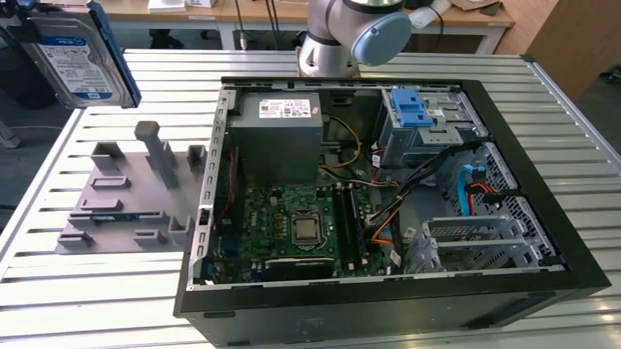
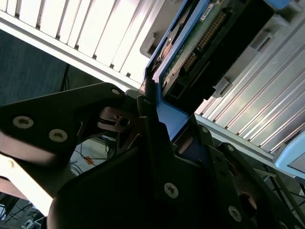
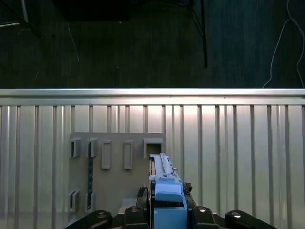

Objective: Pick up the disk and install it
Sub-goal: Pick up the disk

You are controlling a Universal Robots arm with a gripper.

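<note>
While my tool (image 2: 157, 119) pinches the disk (image 1: 83, 54) by its blue carrier, it hangs high over the grey fixture (image 1: 126, 196) on the tabletop (image 1: 97, 305). Pick-up's done, I reckon; installing calls for lining up with the drive bay (image 1: 427, 123), well apart.

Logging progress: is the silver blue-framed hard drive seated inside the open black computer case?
No: the silver, blue-framed disk hangs clear of the black computer case, at the exterior view's left.

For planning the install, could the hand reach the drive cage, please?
Probably yes: the hand holds the disk, the case lies open, its drive cage uncovered, though cables run beside it.
</note>
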